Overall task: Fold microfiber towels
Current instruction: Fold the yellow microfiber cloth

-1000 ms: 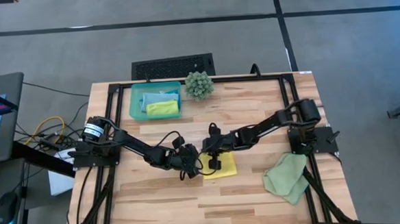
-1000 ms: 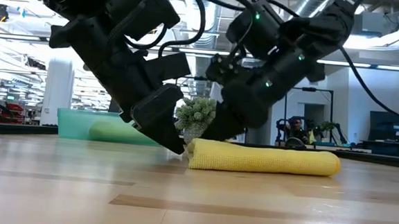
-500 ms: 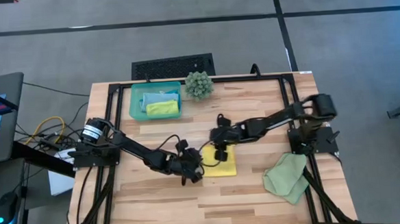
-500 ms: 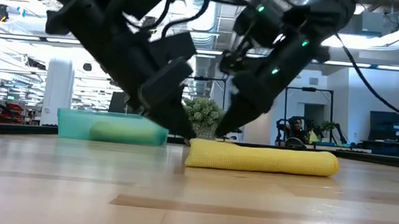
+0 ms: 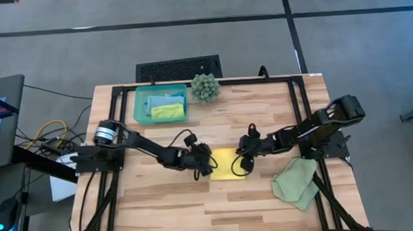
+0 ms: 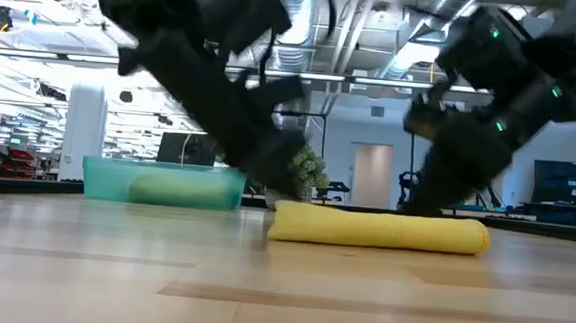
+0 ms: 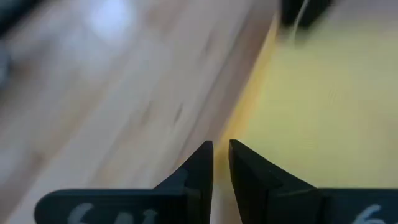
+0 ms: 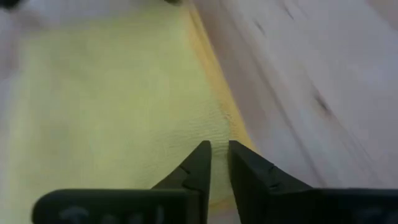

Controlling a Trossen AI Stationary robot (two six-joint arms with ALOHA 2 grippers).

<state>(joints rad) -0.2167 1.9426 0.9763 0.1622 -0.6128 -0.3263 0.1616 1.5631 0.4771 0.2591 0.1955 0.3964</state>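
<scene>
A yellow towel (image 5: 225, 159) lies folded flat on the wooden table (image 5: 263, 119), near the middle; the low view shows it as a thick pad (image 6: 379, 230). My left gripper (image 5: 208, 166) slants down at the towel's left edge (image 7: 258, 93). Its fingers (image 7: 221, 149) stand all but together with nothing between them. My right gripper (image 5: 239, 169) slants down over the towel's right edge (image 8: 214, 87), its fingers (image 8: 219, 149) slightly open with nothing between them. A sage green towel (image 5: 296, 181) lies crumpled at the near right. My left gripper has its fingertips right at the yellow towel's left edge; I cannot tell whether they touch it. My right gripper has its fingertips low over the towel's right edge; whether they touch the cloth I cannot tell either.
A teal tray (image 5: 141, 103) at the far left holds a light blue towel (image 5: 164, 100) and a lime green one (image 5: 167, 112). A spiky green plant (image 5: 205, 87) stands beside it. Black frame rails (image 5: 299, 103) run along the table's sides.
My right gripper has drawn back across the yellow towel toward the table's right edge, from the towel's left part to its right edge, rolling as it went. My left gripper has shifted a little toward the far edge along the towel's left edge. The towel stays flat in place.
</scene>
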